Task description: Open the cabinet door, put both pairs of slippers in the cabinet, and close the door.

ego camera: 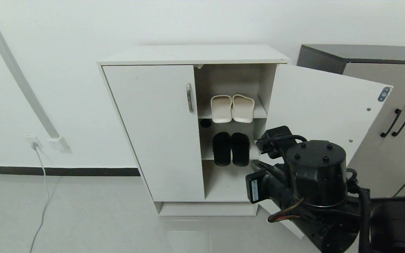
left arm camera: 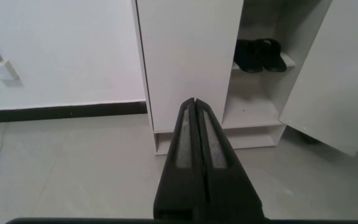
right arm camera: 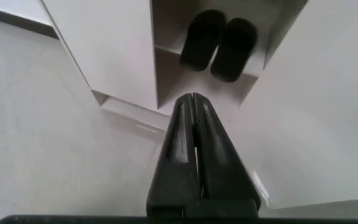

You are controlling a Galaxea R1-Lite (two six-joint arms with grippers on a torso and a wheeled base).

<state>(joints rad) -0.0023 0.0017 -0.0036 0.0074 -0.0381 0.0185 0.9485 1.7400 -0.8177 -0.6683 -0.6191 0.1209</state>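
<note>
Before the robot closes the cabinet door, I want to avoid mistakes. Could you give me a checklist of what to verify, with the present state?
1. Both white slippers on the upper shelf: ok.
2. Both black slippers on the middle shelf: ok.
3. Slippers clear of the door's path: cannot tell; both pairs overhang their shelves.
4. The right gripper shut and empty: ok.
5. It is outside the swing of the right door: not ok; it seems to be on the inner side.
6. The left gripper empty: ok.

A white wall, grey floor, grey cupboard.
</note>
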